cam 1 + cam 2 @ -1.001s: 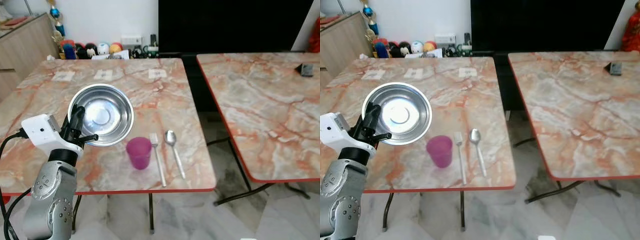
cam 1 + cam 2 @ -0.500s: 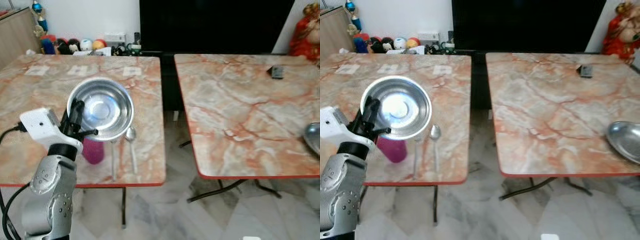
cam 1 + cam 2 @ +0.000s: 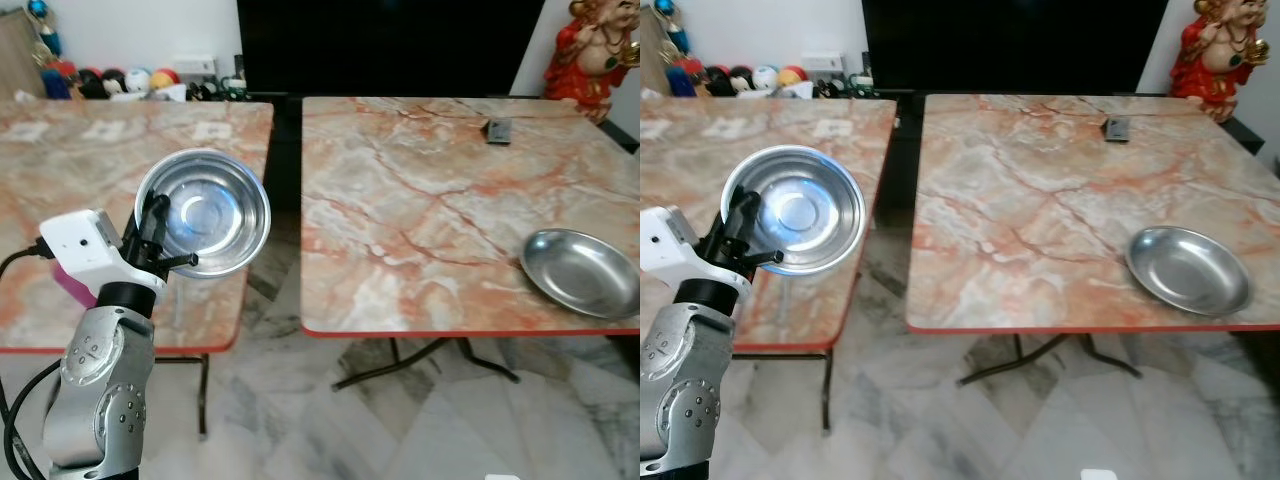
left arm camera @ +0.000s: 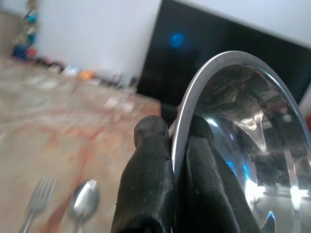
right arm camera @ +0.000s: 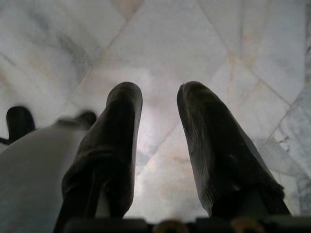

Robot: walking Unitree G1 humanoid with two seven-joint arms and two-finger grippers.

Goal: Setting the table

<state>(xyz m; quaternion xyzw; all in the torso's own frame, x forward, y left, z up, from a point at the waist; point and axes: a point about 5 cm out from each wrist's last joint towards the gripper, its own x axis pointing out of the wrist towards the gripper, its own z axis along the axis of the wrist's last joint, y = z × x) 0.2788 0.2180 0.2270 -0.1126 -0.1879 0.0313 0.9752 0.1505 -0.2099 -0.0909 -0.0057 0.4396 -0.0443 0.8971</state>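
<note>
Table setting, partly complete: the left end effector (image 3: pixel 160 235) is clamped on the rim of a steel bowl (image 3: pixel 205 212), holding it tilted in the air above the near edge of the left table (image 3: pixel 120 150), where a fork (image 4: pixel 38 195) and spoon (image 4: pixel 83 201) already lie side by side. On the right table (image 3: pixel 420 210) a steel plate (image 3: pixel 582 271) rests near the middle of the front edge. The bowl is not yet set down. The right end effector (image 5: pixel 158 145) hangs over the marble floor (image 5: pixel 160 43), fingers apart and empty
</note>
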